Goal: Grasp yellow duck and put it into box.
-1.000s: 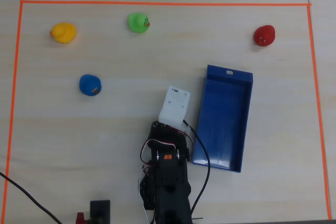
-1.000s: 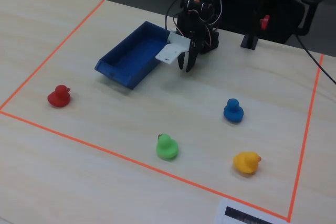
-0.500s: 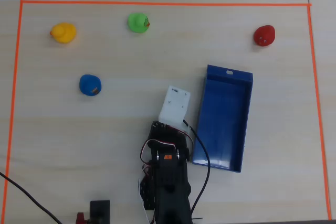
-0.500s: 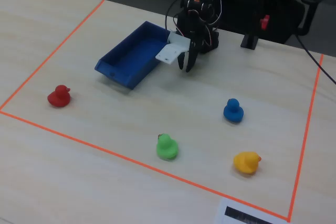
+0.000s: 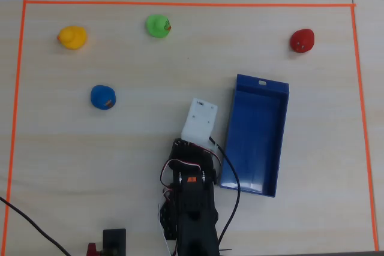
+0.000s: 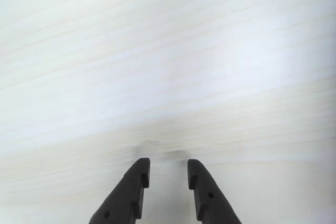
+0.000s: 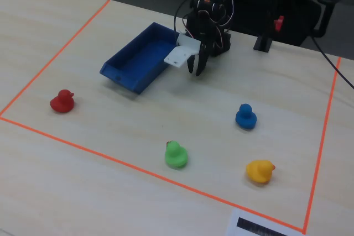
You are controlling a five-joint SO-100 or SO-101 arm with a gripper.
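Note:
The yellow duck sits at the far left of the taped area in the overhead view, and at the near right in the fixed view. The dark-blue box lies empty just right of the arm; it also shows in the fixed view. My gripper points down at bare table beside the box, far from the yellow duck. Its two black jaws stand a little apart with nothing between them. In the fixed view the gripper hangs just above the table. In the overhead view the arm's white block hides it.
A green duck, a blue duck and a red duck sit apart on the table. The blue duck is the nearest to the yellow one. Orange tape frames the work area. The white block sits on the wrist.

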